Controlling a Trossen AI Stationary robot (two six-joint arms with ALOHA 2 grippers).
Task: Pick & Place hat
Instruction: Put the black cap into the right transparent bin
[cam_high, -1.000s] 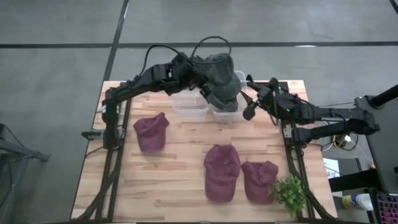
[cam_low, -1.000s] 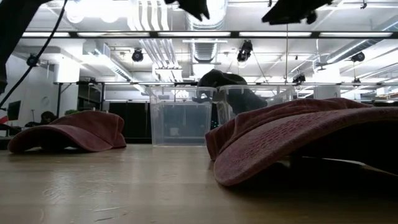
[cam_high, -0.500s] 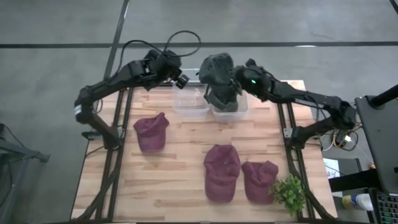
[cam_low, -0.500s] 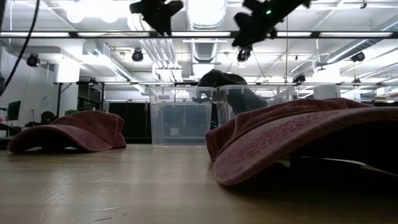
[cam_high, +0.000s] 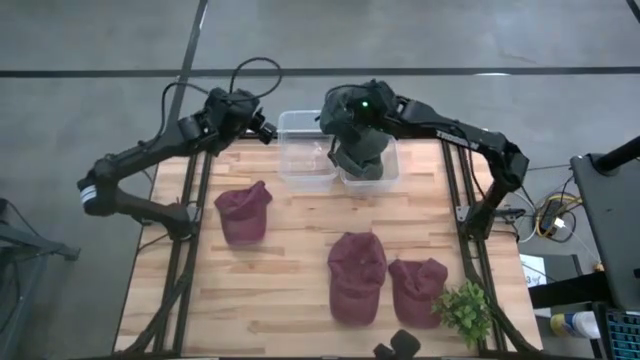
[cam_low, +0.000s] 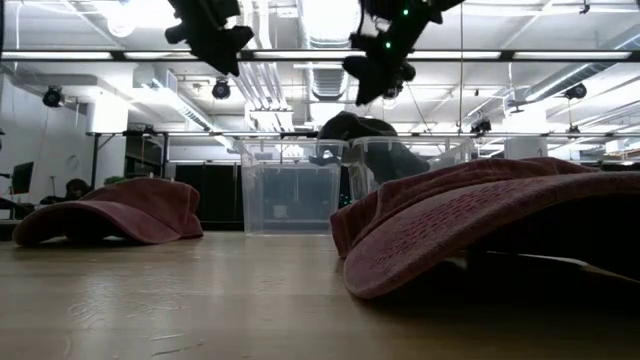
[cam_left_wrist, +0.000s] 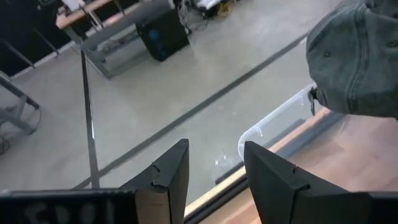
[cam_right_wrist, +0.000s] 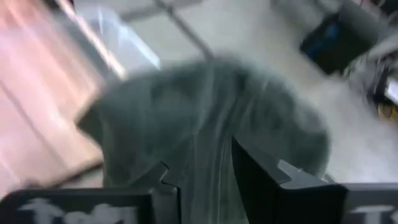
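Grey concrete floor (cam_high: 90, 60); bright ceiling lights (cam_low: 150, 15) overhead.

A small green plant (cam_high: 464, 311) sits at the near right corner of my wooden desk (cam_high: 290, 290), beside two dark objects (cam_high: 396, 343) at its edge.

A: what's sitting on the wooden table (cam_high: 290, 250)?
B: three maroon caps (cam_high: 243, 212) (cam_high: 357, 276) (cam_high: 417, 290), two clear bins (cam_high: 303, 163) (cam_high: 390, 168) at the far edge, little green plant (cam_high: 464, 312) in the near right corner.
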